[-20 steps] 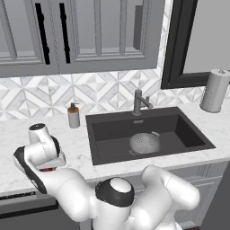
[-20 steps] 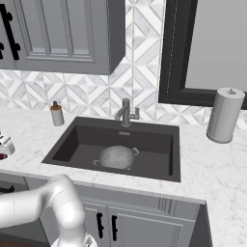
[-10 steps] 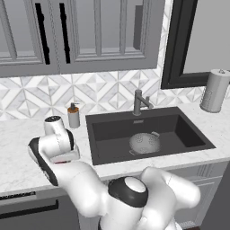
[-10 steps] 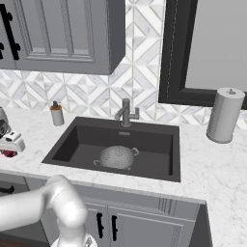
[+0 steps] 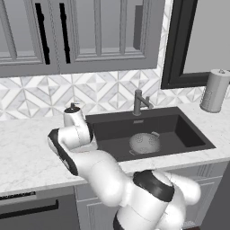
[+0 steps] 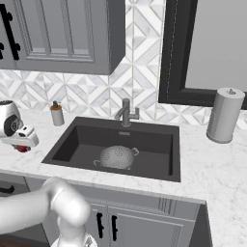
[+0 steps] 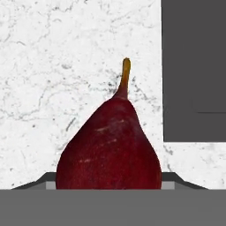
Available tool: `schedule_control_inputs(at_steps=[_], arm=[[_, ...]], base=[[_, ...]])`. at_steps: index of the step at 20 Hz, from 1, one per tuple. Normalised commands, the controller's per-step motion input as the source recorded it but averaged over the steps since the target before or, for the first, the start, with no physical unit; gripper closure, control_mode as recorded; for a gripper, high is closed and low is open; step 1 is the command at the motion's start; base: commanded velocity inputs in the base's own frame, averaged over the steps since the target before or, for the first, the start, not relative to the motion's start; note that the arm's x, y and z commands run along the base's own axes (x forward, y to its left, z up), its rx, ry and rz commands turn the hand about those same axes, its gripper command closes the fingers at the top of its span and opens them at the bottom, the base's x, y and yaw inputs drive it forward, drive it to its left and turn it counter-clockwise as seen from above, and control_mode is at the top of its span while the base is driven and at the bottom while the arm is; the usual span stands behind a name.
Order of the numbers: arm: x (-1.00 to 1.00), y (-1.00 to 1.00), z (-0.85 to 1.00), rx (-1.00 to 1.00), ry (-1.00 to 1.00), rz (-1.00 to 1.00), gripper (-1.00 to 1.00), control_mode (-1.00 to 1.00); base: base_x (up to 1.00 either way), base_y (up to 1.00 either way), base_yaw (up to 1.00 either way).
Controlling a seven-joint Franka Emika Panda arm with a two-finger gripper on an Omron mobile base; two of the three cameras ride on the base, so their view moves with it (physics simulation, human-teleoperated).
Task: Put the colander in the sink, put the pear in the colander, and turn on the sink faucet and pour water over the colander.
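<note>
The white marble counter (image 6: 212, 164) ran under grey cabinets (image 5: 90, 31) and a patterned tile wall (image 6: 91, 94), with the dark sink (image 6: 159, 166) set into it. In the right base view the robot arm (image 6: 34, 217) rose from the lower left, and its hand hung above the counter just left of the sink's left edge. A paper towel roll (image 6: 224, 115) stood upright on the counter to the right of the sink, well apart from everything else.

The colander (image 6: 117, 157) sat upright on the sink floor, near the middle of the basin, below and in front of the faucet (image 6: 126, 112). The faucet stood at the back rim of the sink. A soap bottle (image 6: 57, 114) stood by the sink's back left corner.

The gripper (image 6: 22, 143) was over the counter left of the sink, with the pear (image 7: 110, 152) right at its tip. In the hand view the pear loomed large and close, its stem pointing to the top of the picture, with marble around it and the sink's dark edge to the right. The fingertips (image 7: 174, 178) showed just beside the fruit's wide base on either side. The jaws stood fairly wide, but whether they actually pressed on the pear or only bracketed it could not be told. In the right base view a bit of dark red showed just beneath the hand, low against the counter.
</note>
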Motion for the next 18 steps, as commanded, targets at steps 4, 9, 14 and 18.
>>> schedule_control_inputs(at_steps=[4,9,14,18], arm=[[0.00,-0.84,0.32,0.00,0.00,0.00,1.00,-1.00],[0.00,-0.91,0.30,0.00,0.00,0.00,1.00,-1.00],[-0.01,-0.91,0.25,0.00,0.00,0.00,1.00,-1.00],[-0.03,-0.94,0.13,0.00,0.00,0.00,1.00,-1.00]], base=[[0.00,0.00,0.00],[0.00,0.00,0.00],[0.00,0.00,0.00],[0.00,0.00,0.00]])
